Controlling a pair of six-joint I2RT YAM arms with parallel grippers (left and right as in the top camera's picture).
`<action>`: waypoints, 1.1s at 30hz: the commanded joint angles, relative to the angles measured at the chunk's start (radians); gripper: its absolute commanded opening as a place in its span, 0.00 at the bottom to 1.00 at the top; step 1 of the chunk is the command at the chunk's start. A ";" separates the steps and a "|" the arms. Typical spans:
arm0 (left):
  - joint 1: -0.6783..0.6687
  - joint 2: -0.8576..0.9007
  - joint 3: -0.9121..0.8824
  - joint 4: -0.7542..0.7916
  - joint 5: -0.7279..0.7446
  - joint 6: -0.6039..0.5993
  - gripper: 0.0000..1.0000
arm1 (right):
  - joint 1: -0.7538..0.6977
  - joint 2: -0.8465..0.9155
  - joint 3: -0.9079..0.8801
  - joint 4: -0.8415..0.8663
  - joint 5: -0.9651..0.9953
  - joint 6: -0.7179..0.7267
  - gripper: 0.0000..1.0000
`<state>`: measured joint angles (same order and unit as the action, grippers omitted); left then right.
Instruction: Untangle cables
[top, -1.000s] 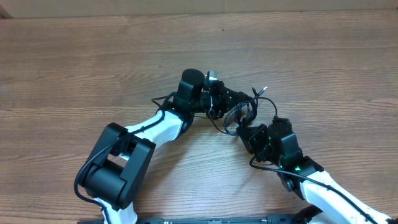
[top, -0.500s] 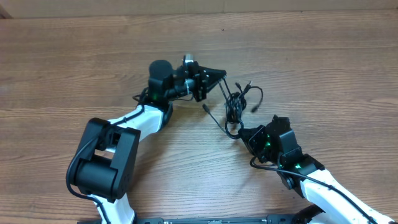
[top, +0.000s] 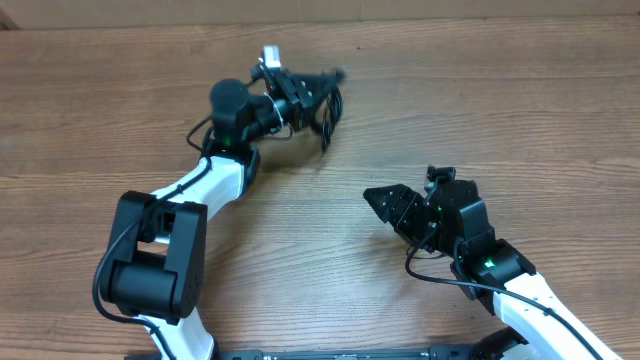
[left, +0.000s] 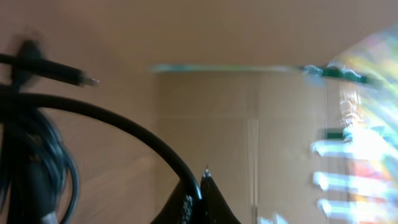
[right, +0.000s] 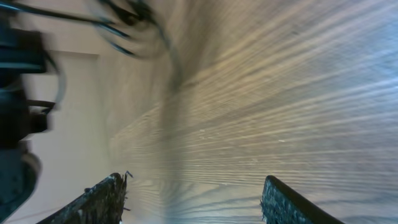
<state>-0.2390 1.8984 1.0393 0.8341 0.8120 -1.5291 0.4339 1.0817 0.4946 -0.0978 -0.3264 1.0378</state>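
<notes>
Gripping one cord of the cables, the left fingers are closed over the far middle of the wooden surface, with the rest of the dark tangle blurred just beside them. Well apart, the right fingers stand spread with nothing between them

Left pincer clamped (arm outstretched), right pincer agape.

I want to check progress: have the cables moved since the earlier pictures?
Yes. In the overhead view the cables, held by the left pincer, went left and toward the far edge of the table, away from the right pincer.
</notes>
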 joint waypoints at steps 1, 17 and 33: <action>-0.031 -0.023 0.010 -0.273 0.013 0.212 0.04 | 0.003 -0.010 0.019 -0.006 -0.011 -0.026 0.69; -0.087 -0.023 0.010 -1.012 -0.416 0.640 1.00 | 0.003 -0.009 0.019 -0.020 0.062 -0.079 0.77; -0.175 -0.025 0.068 -0.552 -0.070 0.801 1.00 | 0.003 -0.009 0.019 -0.021 0.090 -0.079 0.80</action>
<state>-0.3817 1.8847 1.0954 0.3691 0.8352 -0.7994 0.4335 1.0809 0.4973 -0.1230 -0.2535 0.9688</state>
